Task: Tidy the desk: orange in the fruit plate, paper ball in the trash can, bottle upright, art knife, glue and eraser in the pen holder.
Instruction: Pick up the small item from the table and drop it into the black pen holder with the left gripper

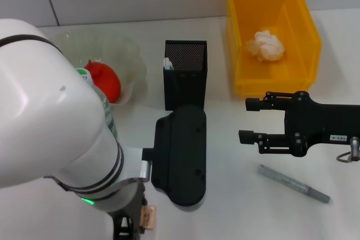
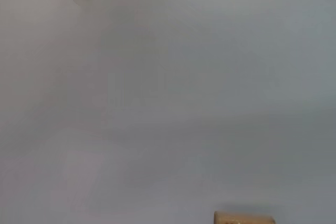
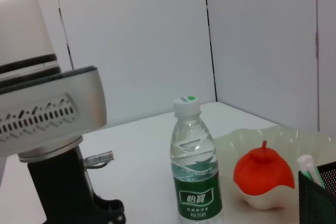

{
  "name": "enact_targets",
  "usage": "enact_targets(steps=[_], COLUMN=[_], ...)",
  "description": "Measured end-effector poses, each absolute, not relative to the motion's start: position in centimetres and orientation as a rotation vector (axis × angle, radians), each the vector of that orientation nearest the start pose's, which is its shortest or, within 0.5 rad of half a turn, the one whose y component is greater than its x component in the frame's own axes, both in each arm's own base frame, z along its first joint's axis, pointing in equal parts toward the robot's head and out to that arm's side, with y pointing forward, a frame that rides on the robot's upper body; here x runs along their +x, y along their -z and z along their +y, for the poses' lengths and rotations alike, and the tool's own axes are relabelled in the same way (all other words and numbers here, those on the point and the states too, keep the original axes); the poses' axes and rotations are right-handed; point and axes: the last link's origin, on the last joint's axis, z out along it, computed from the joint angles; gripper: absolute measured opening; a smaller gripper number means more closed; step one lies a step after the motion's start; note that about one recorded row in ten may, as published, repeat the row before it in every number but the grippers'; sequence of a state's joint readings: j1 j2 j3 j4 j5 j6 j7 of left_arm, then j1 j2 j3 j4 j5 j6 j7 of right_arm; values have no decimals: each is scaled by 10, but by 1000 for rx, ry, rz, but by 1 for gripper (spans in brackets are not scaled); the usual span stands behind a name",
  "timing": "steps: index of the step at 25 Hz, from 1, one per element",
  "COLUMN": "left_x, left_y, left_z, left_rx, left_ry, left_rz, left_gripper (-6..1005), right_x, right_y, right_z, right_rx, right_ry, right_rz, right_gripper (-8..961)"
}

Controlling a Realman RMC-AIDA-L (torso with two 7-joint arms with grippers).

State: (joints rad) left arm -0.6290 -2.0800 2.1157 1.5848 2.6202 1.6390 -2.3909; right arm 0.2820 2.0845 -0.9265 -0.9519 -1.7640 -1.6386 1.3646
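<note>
Head view: the left gripper (image 1: 130, 230) hangs low at the near desk edge, the eraser (image 1: 148, 217) right at it; jaw state, and so whether the eraser is held, can't be told. The right gripper (image 1: 251, 120), jaws wide and empty, sits well apart.

Left wrist view: eraser (image 2: 244, 217) at the frame edge.

Right wrist view: bottle (image 3: 195, 167) upright. Left arm is nearer the eraser.

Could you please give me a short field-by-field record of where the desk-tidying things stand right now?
orange: in the fruit plate
paper ball: in the trash can
bottle: upright, beside the fruit plate
pen holder: upright mid-desk, a white-tipped item inside
eraser: right at the left gripper, whose jaw state can't be told, so held or not is unclear
grey pen-like tool: lying on the desk near the right gripper
right gripper: open, empty
</note>
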Motion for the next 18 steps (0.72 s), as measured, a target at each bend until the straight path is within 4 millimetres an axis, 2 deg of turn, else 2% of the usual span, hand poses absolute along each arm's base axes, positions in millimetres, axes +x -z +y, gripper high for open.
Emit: enact_targets(steps=[4, 8, 18], left_x=[-122, -112, -102], left_y=[88, 89, 87], left_z=[256, 263, 272], left_rx=[-2920, -2893, -2846], left_ry=[-1063, -968, -882], left_rz=[301, 328, 357], left_gripper=[406, 406, 407], right_x=[263, 265, 272], right_y=[-25, -26, -29], right_z=[287, 287, 286], right_rx=[-2724, -2712, -2682], right_ry=[-744, -740, -739], right_rz=[418, 417, 443], right_gripper=[710, 710, 710])
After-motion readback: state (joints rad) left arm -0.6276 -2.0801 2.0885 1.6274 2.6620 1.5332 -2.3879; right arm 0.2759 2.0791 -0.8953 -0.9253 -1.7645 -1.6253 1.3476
